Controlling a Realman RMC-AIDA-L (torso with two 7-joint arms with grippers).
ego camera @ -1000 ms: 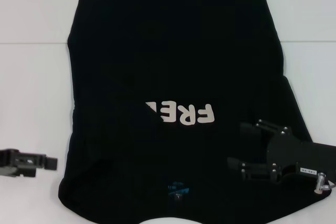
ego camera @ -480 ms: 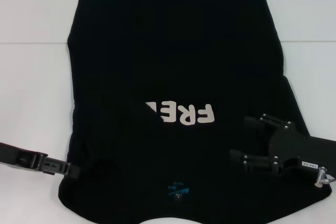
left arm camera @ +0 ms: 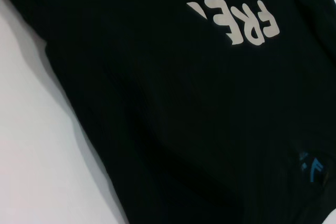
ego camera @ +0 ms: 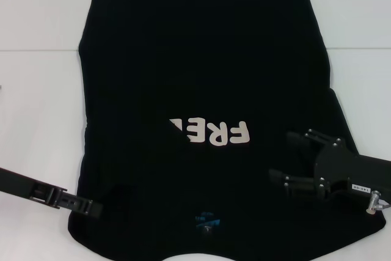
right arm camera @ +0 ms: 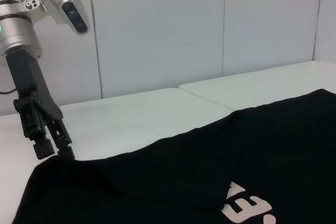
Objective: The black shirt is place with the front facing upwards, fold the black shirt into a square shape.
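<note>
A: Lettering [ego camera: 211,131] on the black shirt [ego camera: 201,59] — only "FRE" shows, rest under a fold.
B: Collar edge cut off at frame bottom. Left gripper [ego camera: 91,207] — tips lost against cloth, can't tell.

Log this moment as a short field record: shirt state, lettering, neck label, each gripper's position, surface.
shirt: the black shirt lies spread flat, front up
lettering: pale lettering partly covered by a fold of cloth
neck label: small blue label near the robot-side edge
left gripper: left gripper at the shirt's left edge, low by the cloth
right gripper: right gripper open, over the shirt's right side
surface: white table
</note>
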